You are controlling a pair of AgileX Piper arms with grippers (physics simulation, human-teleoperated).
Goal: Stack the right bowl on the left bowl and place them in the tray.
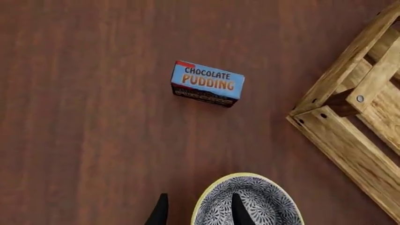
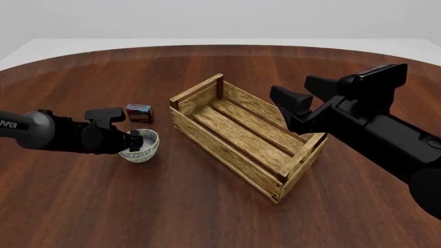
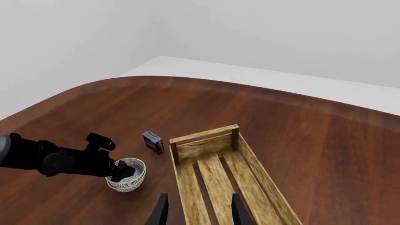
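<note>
A white bowl (image 1: pixel 262 201) with a dark pattern and a yellowish rim stands on the table just left of the tray; it also shows in the front view (image 2: pixel 142 149). I cannot tell whether a second bowl sits inside it. My left gripper (image 1: pixel 200 213) is open and straddles the bowl's rim, one finger inside and one outside. The tray (image 2: pixel 227 155) is a light wooden slatted crate at mid-table and holds nothing. My right gripper (image 2: pixel 298 90) is open and empty, held high over the tray's right side.
A small chocolate pudding box (image 1: pixel 208 83) with a blue top stands just beyond the bowl, near the tray's far left corner (image 2: pixel 139 112). The tray's corner (image 1: pixel 350 140) lies close beside the bowl. The table's far edge curves round at the back.
</note>
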